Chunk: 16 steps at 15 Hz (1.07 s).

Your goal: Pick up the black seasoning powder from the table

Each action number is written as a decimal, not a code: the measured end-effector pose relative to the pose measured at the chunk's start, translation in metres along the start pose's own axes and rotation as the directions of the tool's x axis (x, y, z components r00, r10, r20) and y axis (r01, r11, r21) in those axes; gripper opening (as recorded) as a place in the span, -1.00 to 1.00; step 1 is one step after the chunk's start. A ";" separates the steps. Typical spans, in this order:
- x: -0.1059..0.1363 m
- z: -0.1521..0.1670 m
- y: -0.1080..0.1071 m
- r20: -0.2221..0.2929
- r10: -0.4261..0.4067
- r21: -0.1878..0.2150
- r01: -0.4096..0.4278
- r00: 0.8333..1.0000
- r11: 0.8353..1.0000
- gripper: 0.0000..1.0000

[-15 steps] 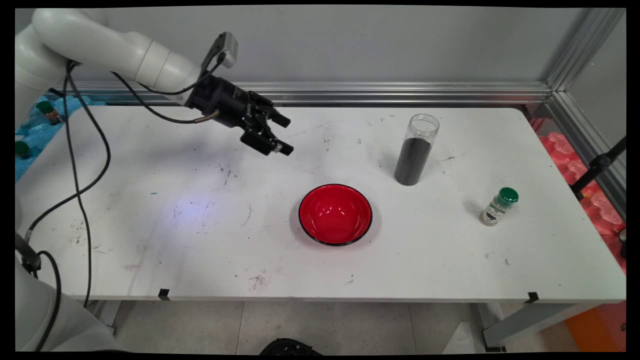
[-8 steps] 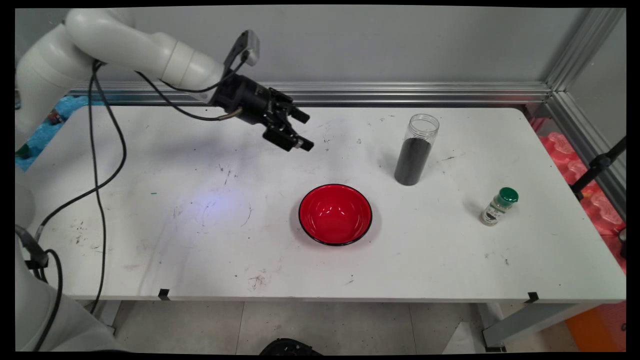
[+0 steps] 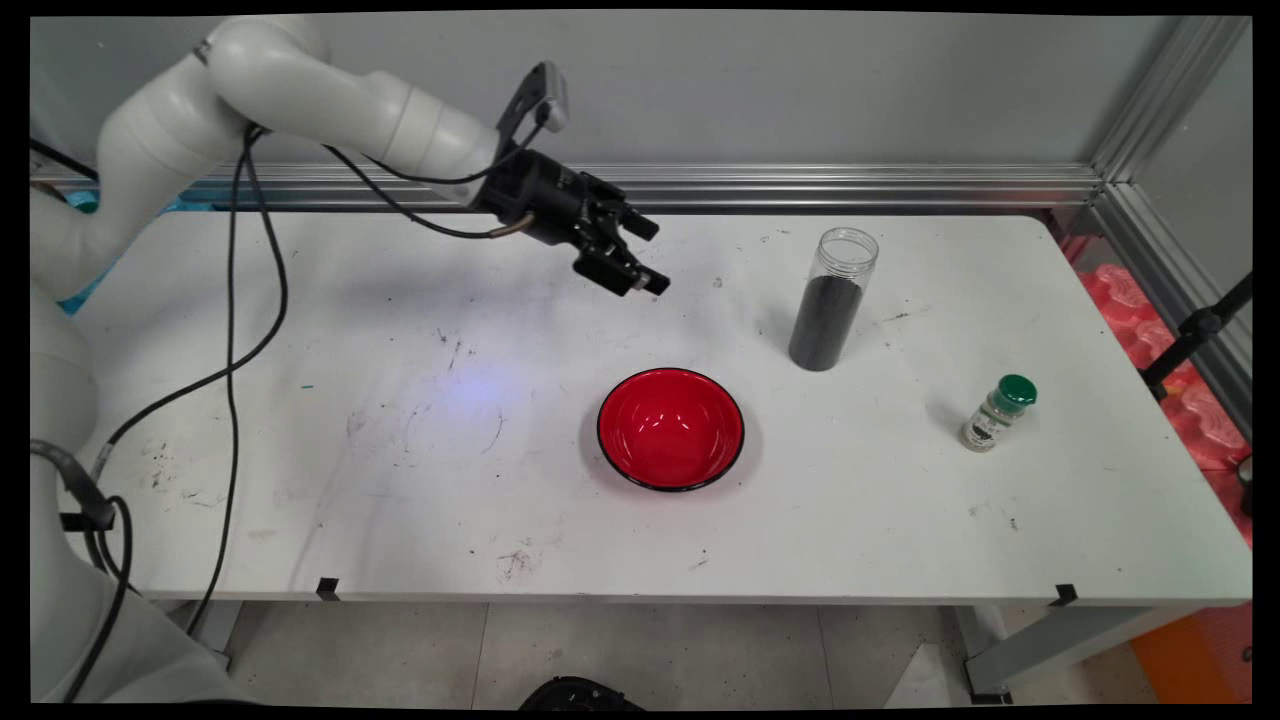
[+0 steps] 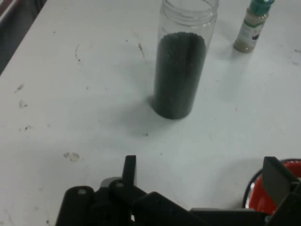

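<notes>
Black jaws spread wide, nothing between them; they hang above the bench at its far-middle stretch, clear of the surface. In the hand view the two fingers rise from the bottom edge well apart, only bare bench top between them.

Nearest thing: tall clear jar, upright, no lid, filled roughly three-quarters with dark granules. It stands at about 3 o'clock from the jaws in the main view, apart from them, no contact. In the hand view the same jar sits straight ahead at 12 o'clock, upright.

Red bowl with a black rim: at about 5 o'clock from the jaws, nearer the bench's front, inside looks bare and glossy. It is apart from the jar, down-left of it at about 8 o'clock. Hand view catches only a sliver of its rim at the lower right, just beside the right finger.

Small spice bottle with a green cap: upright on the bench's right part, at about 4 o'clock from the jar, well apart from the bowl and jaws. In the hand view it shows past the jar at 1 o'clock.

White arm comes in from upper left, black cables hanging off it down to the bench's left edge.
</notes>
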 end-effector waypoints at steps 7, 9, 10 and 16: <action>0.008 0.036 -0.011 -0.020 0.022 -0.014 -0.022 1.000 1.000 1.00; 0.009 0.047 -0.015 -0.024 0.029 -0.017 -0.029 0.999 0.999 1.00; 0.010 0.052 -0.017 -0.027 0.032 -0.019 -0.033 0.999 0.999 1.00; 0.014 0.083 -0.023 -0.038 0.058 -0.040 -0.060 0.998 0.997 1.00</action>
